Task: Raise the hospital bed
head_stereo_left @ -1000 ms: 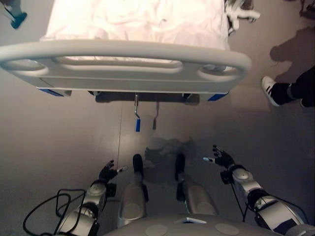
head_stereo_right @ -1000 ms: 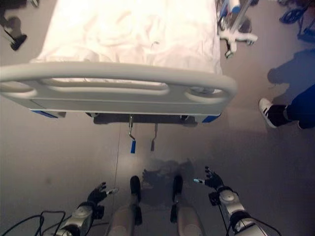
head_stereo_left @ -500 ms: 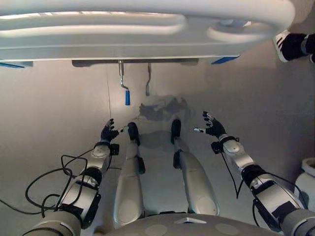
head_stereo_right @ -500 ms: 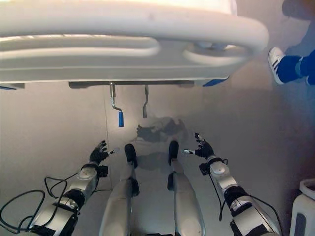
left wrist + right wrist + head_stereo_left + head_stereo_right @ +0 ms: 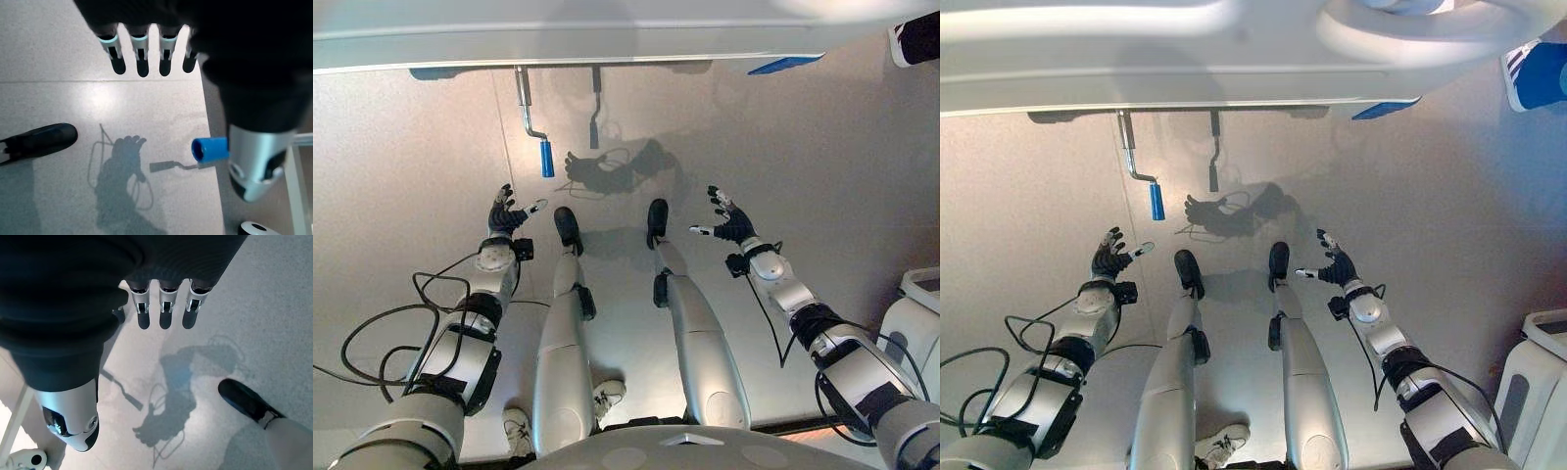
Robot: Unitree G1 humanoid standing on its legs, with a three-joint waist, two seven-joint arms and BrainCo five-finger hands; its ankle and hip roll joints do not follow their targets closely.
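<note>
1. Mostly, the hospital bed [image 5: 1136, 69] was cut off at the upper edge of the head views, only its grey footboard being seen.
2. One crank was seen hanging below the footboard: a blue-handled crank [image 5: 546, 157], its long axis running down toward the floor [image 5: 822, 157], and its dark shadow on the floor just beside it.
3. Both the left hand [image 5: 503, 213] and the right hand [image 5: 728, 221] were held above the floor with fingers spread, nothing being grasped, the left hand close to the crank.
4. A person's shoe [image 5: 1536, 74] was partly cut off at the right.
</note>
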